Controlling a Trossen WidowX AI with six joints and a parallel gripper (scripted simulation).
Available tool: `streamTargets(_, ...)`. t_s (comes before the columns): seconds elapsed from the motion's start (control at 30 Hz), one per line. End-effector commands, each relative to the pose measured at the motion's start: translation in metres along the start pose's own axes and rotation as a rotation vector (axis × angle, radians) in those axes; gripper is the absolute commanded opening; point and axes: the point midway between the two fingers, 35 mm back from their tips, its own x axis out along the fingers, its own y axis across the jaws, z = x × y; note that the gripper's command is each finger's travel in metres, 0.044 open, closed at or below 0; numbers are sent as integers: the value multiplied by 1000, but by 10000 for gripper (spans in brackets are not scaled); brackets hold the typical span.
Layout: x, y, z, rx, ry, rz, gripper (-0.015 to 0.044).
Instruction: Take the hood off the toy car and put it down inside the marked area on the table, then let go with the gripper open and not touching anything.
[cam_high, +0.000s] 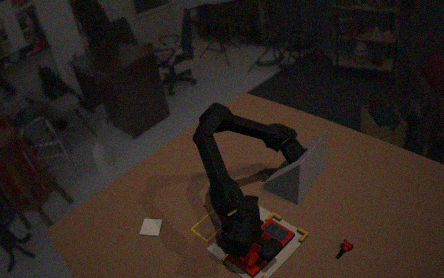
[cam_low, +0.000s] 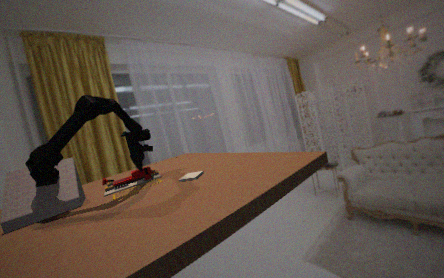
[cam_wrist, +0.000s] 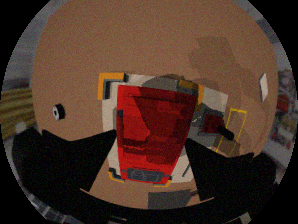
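Observation:
The red toy car lies on a white board. Its hood is the broad red panel in the wrist view and sits on the car. My gripper is open and empty, pointing down close over the car, with one finger on each side of the red body in the wrist view. Whether a finger touches the car cannot be told. The marked area is a yellow outline beside the board, partly hidden by the arm in the top view.
Orange corner brackets stand around the car. A small red-and-black part sits between car and outline. A loose red-and-black piece lies beyond the board. A white tile lies past the outline. A grey slanted block stands at the arm's base.

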Motion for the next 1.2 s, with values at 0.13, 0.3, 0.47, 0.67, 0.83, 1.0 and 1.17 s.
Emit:
streamTargets(0.13,7,-1,-1,-4,5,-7,440)
streamTargets(0.3,9,-1,-1,-4,5,-7,440)
streamTargets(0.47,7,0,0,0,0,-1,414)
streamTargets(0.67,7,0,0,0,0,-1,315)
streamTargets(0.83,7,0,0,0,0,-1,282)
streamTargets(1.0,6,0,0,0,0,-1,170)
streamTargets(1.17,3,0,0,0,0,0,39)
